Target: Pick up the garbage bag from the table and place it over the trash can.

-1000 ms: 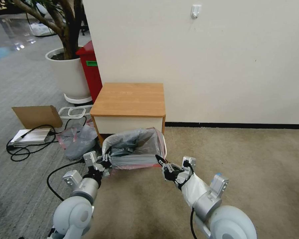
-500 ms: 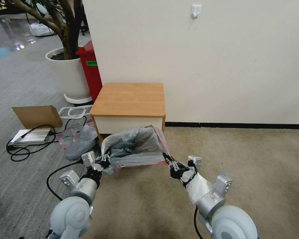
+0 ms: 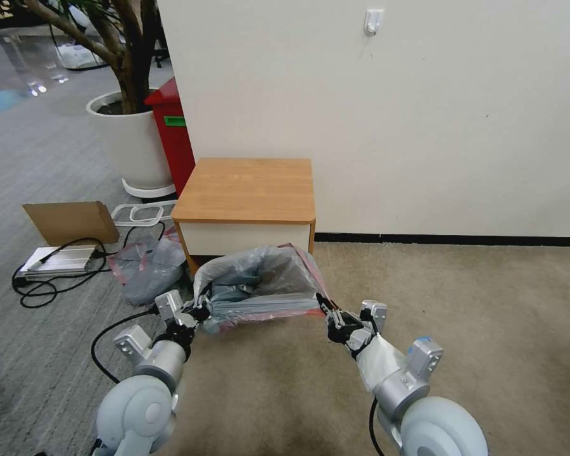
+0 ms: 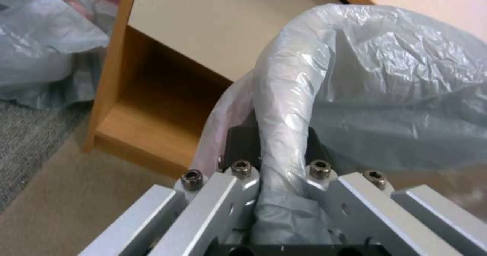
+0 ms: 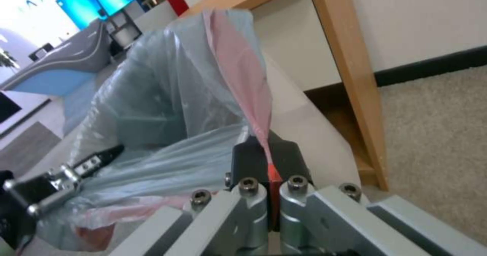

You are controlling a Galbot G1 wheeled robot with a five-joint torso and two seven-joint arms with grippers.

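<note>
The garbage bag [image 3: 259, 278], grey and translucent with a pink-red rim, hangs stretched between my two grippers just in front of the table [image 3: 247, 187]. My left gripper [image 3: 199, 311] is shut on a bunched grey fold of the garbage bag [image 4: 281, 107]. My right gripper [image 3: 326, 310] is shut on the pink rim [image 5: 243, 69], which runs down between its black pads [image 5: 289, 159]. The left gripper [image 5: 76, 168] shows at the bag's far side in the right wrist view. A cream wall [image 5: 314, 134] beside the bag may be the trash can; the bag hides the rest.
A red bin [image 3: 171, 133] and a white plant pot [image 3: 130, 139] stand left of the table. A plastic heap [image 3: 145, 266], black cables [image 3: 50, 278], a cardboard piece [image 3: 69, 221] and a wire tray [image 3: 139, 214] lie on the floor at left. Open carpet [image 3: 456, 297] lies to the right.
My right gripper has moved to the right and toward me, pulling the bag's front edge wider and tauter. The left gripper shifted only slightly. The white rim seen at the bag's right is now covered.
</note>
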